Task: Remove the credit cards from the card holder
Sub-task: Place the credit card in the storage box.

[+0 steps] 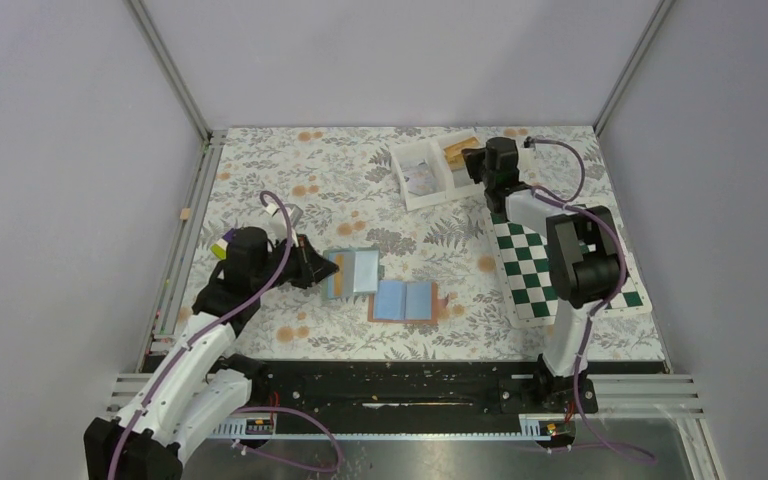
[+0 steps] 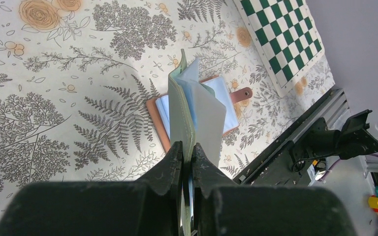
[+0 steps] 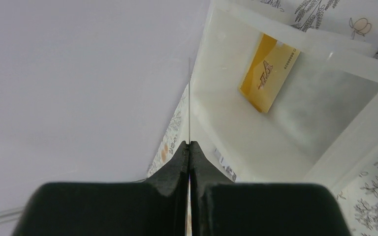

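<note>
The white tray [image 1: 428,202] sits at the far right of the floral worktop [image 1: 290,170]. The right tool [image 3: 189,145] hangs over the tray's right-hand compartment. Its fingers are pressed together on a thin card [image 3: 189,98], which stands edge-on, so its colour cannot be told. A yellow card [image 3: 268,78] lies flat on the floor of that compartment. The tray's other compartment holds something pale and flat, too blurred to name.

The card holder [image 1: 405,300] lies well apart from the tray, nearer the arm bases and slightly left. It is spread open on the worktop, light-blue panels up, with its tan cover showing at the edges. Its small tab [image 1: 445,298] points to the right.

Farther from the tray and just left of the card holder, the left tool [image 2: 187,150] pinches a pale-green booklet [image 2: 179,113]. It grips the left edge, with clear pocket sheets fanning out from the cover. In the wrist view the booklet stands on edge in front of the card holder.

A chessboard mat [image 1: 522,270] lies just beside the tray's near right corner.
</note>
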`<action>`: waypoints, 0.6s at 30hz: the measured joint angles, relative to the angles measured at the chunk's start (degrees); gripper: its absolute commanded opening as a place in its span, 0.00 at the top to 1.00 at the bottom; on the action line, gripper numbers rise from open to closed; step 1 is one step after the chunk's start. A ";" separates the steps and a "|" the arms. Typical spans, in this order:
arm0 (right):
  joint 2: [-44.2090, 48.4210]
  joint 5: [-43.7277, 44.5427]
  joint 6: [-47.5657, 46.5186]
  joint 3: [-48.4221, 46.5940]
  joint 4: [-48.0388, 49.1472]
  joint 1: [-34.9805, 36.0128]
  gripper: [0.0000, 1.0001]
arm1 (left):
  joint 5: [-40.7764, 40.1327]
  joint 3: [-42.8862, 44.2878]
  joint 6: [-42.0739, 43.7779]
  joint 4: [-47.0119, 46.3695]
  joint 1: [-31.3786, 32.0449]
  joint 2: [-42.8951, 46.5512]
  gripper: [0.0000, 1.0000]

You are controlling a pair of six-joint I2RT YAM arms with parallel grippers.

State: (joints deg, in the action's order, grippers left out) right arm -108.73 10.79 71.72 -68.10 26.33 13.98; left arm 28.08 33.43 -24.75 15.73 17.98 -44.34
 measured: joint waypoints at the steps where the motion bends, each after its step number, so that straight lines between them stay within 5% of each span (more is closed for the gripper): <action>1: -1.31 0.22 0.63 -1.22 -0.35 0.00 1.00 | -0.17 0.00 0.20 0.24 0.07 -0.15 1.00; 18: -12.02 3.39 7.43 -9.94 -4.66 0.00 1.00 | -0.48 0.11 0.96 0.94 0.31 -1.84 1.00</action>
State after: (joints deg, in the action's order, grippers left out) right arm -120.75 14.17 79.15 -78.04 21.67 13.98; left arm 27.59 33.54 -23.79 16.67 18.28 -46.17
